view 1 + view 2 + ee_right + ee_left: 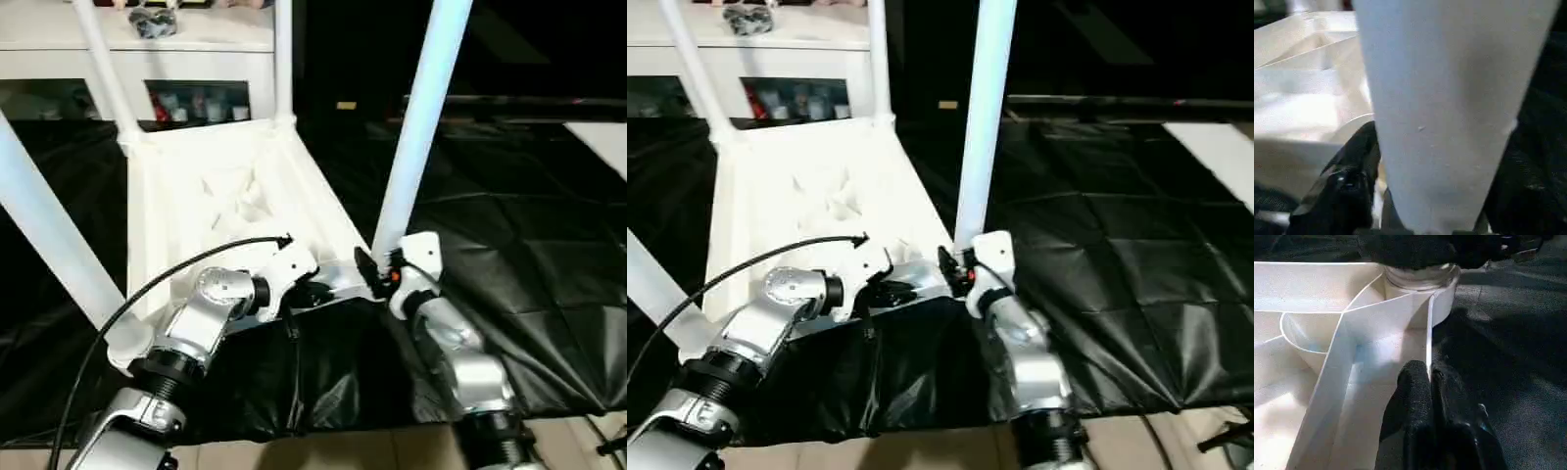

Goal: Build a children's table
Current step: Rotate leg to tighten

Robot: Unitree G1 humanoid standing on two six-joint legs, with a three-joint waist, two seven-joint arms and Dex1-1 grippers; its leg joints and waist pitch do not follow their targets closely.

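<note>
White rectangular plastic table top (225, 196) lies ribbed underside up on black sheet (509, 255), four white tube legs standing in its corner sockets; left gripper (1429, 377) pinches the near rim wall; right gripper (377, 269) grasps the near-right tube leg (416, 127) low. Likely seating this leg; press straight down its axis, keep the rim braced; tilting risks jamming.

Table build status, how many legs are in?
All four legs stand in the upturned table top. In hand: the left gripper pinches the top's near rim, and the right gripper holds the base of the near right leg. Left: confirm it's seated, then flip the table.
</note>
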